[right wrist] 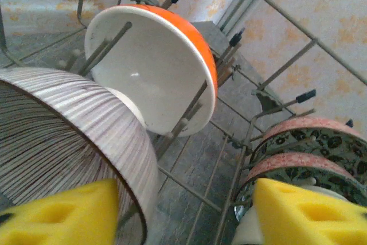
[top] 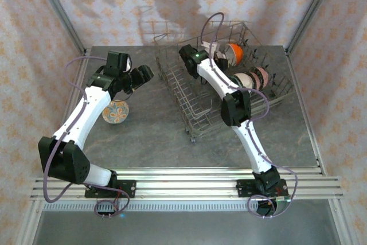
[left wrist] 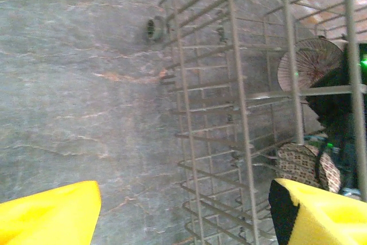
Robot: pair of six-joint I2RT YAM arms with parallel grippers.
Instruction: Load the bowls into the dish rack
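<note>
the dish rack (top: 189, 98) stands on the grey surface (top: 149, 136), right of centre in the overhead view; the right arm (top: 215, 78) reaches down into its far end, near an orange bowl (top: 234, 51) that stands on edge there; the left end effector (top: 144, 74) hangs over the surface just beside the rack's left wall, pointing at it; a patterned bowl (top: 116, 112) lies on the surface under the left arm, apart from the rack and nearer the arm's base than the tips of that end effector are.

from the right wrist, the right end effector (right wrist: 186, 199) sits inside the rack with its yellow fingers (right wrist: 309, 213) spread apart, clamped on nothing; a striped bowl (right wrist: 69, 136) lies at the left of this view, its rim running down into the gap close against the finger on that side; whether the two touch i cannot tell; straight ahead the orange bowl (right wrist: 166, 67), white inside, leans among the tines; at the right of this view two green-patterned bowls (right wrist: 309, 142) with pink rims stand side by side, just beyond the other finger.

from the left wrist, the left end effector (left wrist: 183, 199) is wide open with nothing between its fingers (left wrist: 49, 213); the rack's wire wall (left wrist: 235, 113) rises just ahead of it; through the wires the striped bowl (left wrist: 312, 61) and a brown-patterned bowl (left wrist: 298, 164) stand on edge, well beyond the fingertips.
</note>
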